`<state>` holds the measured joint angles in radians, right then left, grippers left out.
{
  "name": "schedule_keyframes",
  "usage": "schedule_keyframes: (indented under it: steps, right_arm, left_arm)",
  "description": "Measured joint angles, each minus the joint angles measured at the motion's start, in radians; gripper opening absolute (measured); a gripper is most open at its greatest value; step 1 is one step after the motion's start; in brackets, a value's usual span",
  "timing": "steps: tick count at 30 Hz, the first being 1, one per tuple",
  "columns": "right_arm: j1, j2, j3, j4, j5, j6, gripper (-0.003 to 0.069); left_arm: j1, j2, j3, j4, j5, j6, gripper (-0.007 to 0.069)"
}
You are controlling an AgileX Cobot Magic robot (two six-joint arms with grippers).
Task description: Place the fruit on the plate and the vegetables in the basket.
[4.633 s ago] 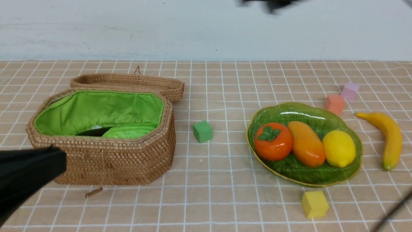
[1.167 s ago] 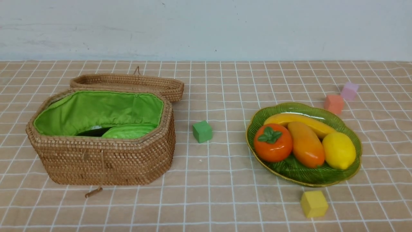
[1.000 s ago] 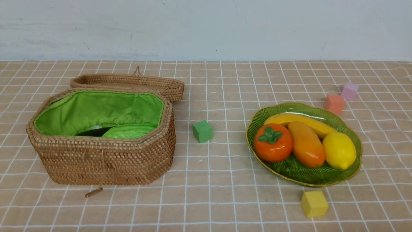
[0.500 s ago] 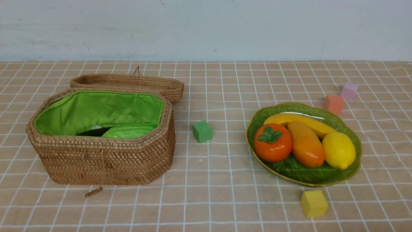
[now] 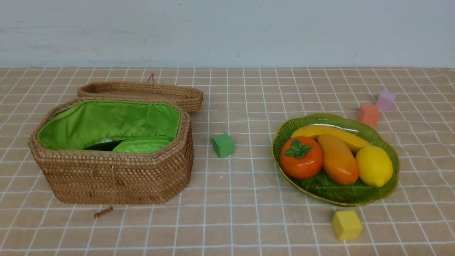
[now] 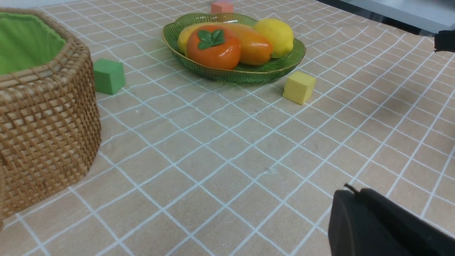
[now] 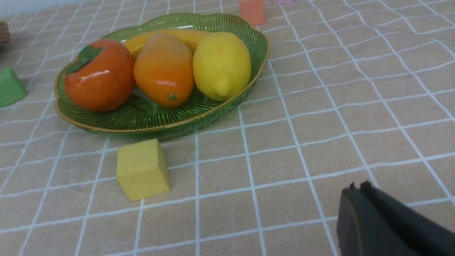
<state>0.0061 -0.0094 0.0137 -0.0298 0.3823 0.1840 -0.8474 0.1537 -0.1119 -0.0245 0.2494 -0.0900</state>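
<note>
The green ribbed plate (image 5: 387,177) at the right holds the persimmon (image 5: 301,157), the mango (image 5: 338,159), the lemon (image 5: 374,165) and the banana (image 5: 332,132). The open wicker basket (image 5: 117,176) at the left holds the light green gourd (image 5: 142,144) and a dark vegetable (image 5: 101,145), mostly hidden; no carrot shows. Neither arm shows in the front view. My left gripper (image 6: 350,190) is shut and empty above the cloth near the basket. My right gripper (image 7: 357,186) is shut and empty, in front of the plate (image 7: 227,103).
Foam cubes lie on the checked cloth: green (image 5: 223,144) between basket and plate, yellow (image 5: 347,224) in front of the plate, orange (image 5: 368,114) and pink (image 5: 386,100) behind it. The basket lid (image 5: 142,90) lies open behind the basket.
Since 4.6 s ago the banana went from the cloth right of the plate onto the plate's far side, and both arms left the front view. Nothing has moved in the last second.
</note>
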Motion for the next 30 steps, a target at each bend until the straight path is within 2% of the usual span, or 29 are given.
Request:
schedule_keyframes:
  steps: [17, 21, 25, 26, 27, 30]
  right_arm:
    - [0.0, 0.0, 0.0, 0.0, 0.0, 0.004, 0.0003]
    - [0.0, 0.0, 0.0, 0.0, 0.0, 0.004, 0.0005]
    - [0.0, 0.0, 0.0, 0.0, 0.0, 0.004, 0.0009]
    - [0.0, 0.0, 0.0, 0.0, 0.0, 0.004, 0.0009]
    - [0.0, 0.0, 0.0, 0.0, 0.0, 0.004, 0.001]
    - [0.0, 0.0, 0.0, 0.0, 0.0, 0.004, 0.0015]
  left_arm:
    - [0.0, 0.0, 0.0, 0.0, 0.001, -0.001, 0.0005]
    - [0.02, -0.001, 0.01, 0.008, -0.038, 0.007, 0.0005]
    - [0.277, -0.055, 0.015, -0.047, -0.182, 0.007, -0.0007]
    - [0.292, -0.055, 0.015, -0.05, -0.185, 0.007, -0.0008]
    - [0.354, -0.081, 0.015, -0.063, -0.189, 0.007, -0.0013]
    - [0.619, -0.159, 0.026, -0.085, -0.103, 0.007, -0.0013]
